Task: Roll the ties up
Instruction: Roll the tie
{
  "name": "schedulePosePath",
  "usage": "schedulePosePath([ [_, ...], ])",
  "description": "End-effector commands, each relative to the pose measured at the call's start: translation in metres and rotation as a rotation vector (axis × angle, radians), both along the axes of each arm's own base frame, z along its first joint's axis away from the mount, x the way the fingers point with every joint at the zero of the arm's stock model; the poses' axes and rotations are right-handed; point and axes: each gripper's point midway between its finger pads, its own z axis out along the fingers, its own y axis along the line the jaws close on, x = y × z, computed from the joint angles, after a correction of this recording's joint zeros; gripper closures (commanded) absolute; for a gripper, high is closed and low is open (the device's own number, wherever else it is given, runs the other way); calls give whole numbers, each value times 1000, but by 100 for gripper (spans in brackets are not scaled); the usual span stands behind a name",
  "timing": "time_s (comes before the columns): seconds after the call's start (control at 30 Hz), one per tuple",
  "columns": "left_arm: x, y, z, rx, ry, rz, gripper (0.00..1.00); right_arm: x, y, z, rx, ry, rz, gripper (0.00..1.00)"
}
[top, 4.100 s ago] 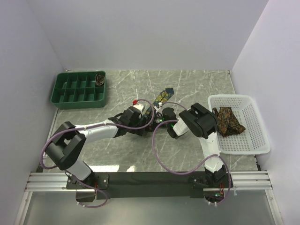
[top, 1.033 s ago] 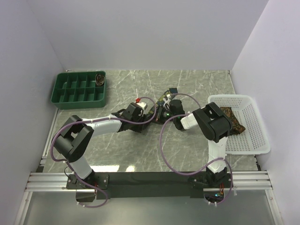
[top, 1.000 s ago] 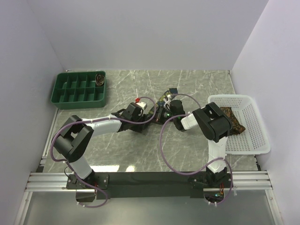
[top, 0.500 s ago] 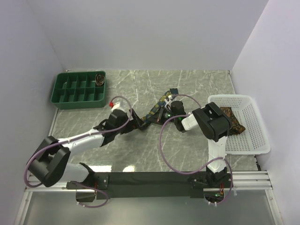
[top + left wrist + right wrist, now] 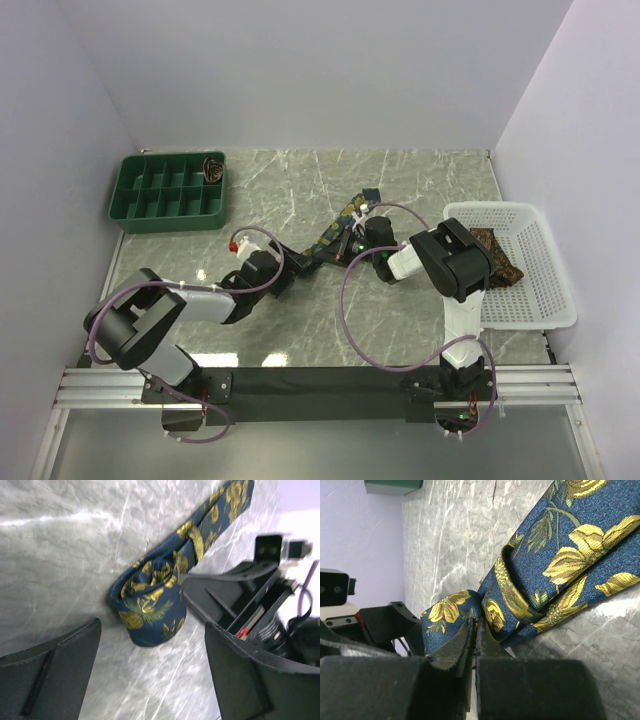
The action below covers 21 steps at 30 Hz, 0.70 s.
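A navy tie with yellow flowers lies slantwise mid-table, its near-left end wound into a loose roll. My left gripper is open, one finger on each side, and the roll lies just at its mouth, untouched. My right gripper is shut. Its tips press into the crease of the roll, and whether cloth is pinched does not show. From above, the left gripper and right gripper flank the roll. Brown ties lie in the basket.
The white mesh basket stands at the right edge. A green compartment tray sits at the back left, with a rolled tie in its far right cell. Purple cables loop over both arms.
My left gripper has turned beside the roll and is open wide. The right gripper has closed at the roll.
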Motion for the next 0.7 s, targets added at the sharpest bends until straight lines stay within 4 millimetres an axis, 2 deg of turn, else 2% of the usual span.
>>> schedulePosePath([
  [0.0, 11, 9, -3, -43, -17, 127, 10, -16, -18, -43, -104, 101, -29, 100],
  [0.1, 15, 8, -7, -33, -24, 160, 15, -16, -17, -41, -96, 100, -29, 100],
  [0.2, 19, 3, -11, -37, -21, 158, 25, -17, -18, -42, -95, 105, -31, 100],
  [0.33, 18, -8, -16, -53, -8, 129, 27, -17, -18, -41, -98, 101, -31, 100],
  [0.5, 17, -5, -20, -33, -11, 133, 28, -17, -17, -42, -93, 107, -31, 100],
  [0.6, 18, -8, -20, -16, -19, 119, 37, -17, -17, -41, -91, 105, -30, 100],
  [0.67, 19, -11, -21, -17, -15, 110, 50, -17, -18, -41, -91, 101, -30, 100],
])
